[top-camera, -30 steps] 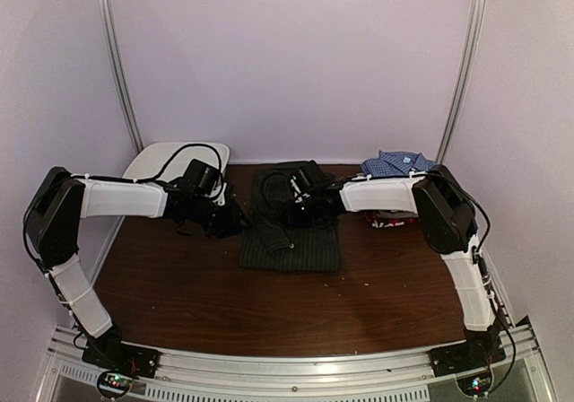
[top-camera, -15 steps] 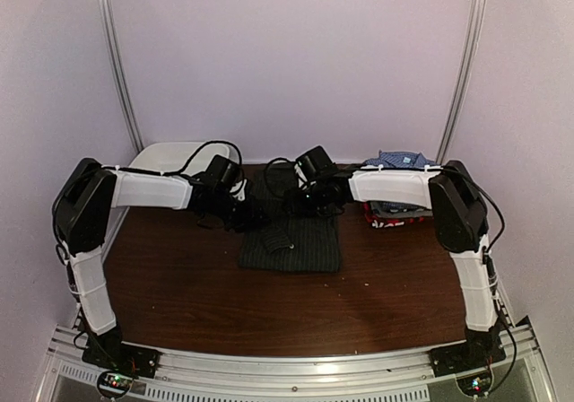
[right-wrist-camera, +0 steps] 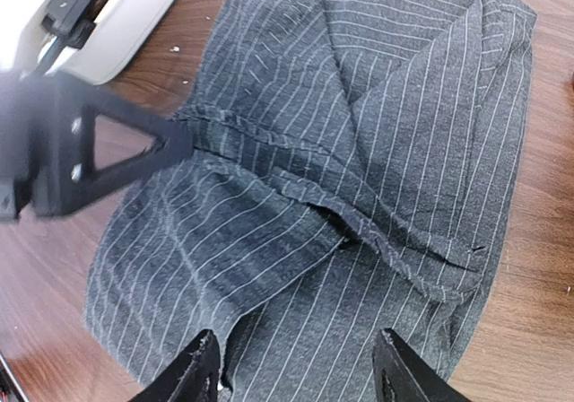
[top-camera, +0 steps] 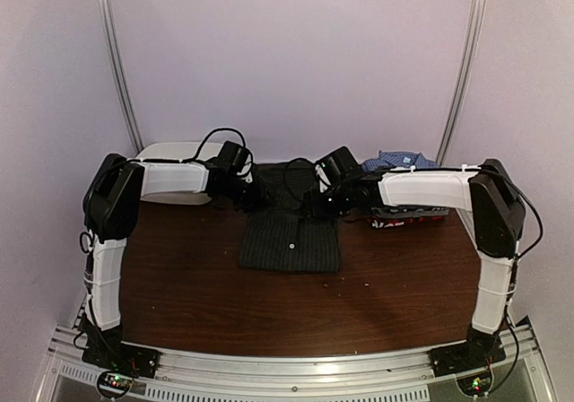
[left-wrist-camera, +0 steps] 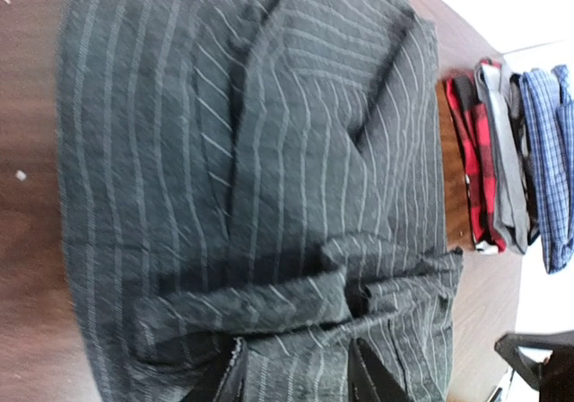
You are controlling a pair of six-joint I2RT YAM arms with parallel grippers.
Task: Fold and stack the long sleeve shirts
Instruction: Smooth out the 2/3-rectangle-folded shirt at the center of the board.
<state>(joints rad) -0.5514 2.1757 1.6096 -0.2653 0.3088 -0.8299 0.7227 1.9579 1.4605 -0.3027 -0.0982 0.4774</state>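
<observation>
Arms shifted to the right over pinstripe shirt (top-camera: 291, 240). Left gripper (left-wrist-camera: 296, 377) and right gripper (right-wrist-camera: 296, 368) both wide, empty. Looks mid-fold; next, pinch far edge and pull toward 6 o'clock.

Bare wood of the table (top-camera: 224, 303) runs wide in front of the black pinstriped shirt (top-camera: 290, 239) and along both its sides, open to either arm. The far edge is crowded: the left gripper (top-camera: 249, 194) and right gripper (top-camera: 321, 206) hang close together over the shirt's rear. The white tub (top-camera: 179, 149) blocks the far left corner. The stack of folded shirts (top-camera: 395, 161) blocks the far right, with only a narrow strip of wood between it and the pinstriped shirt.
</observation>
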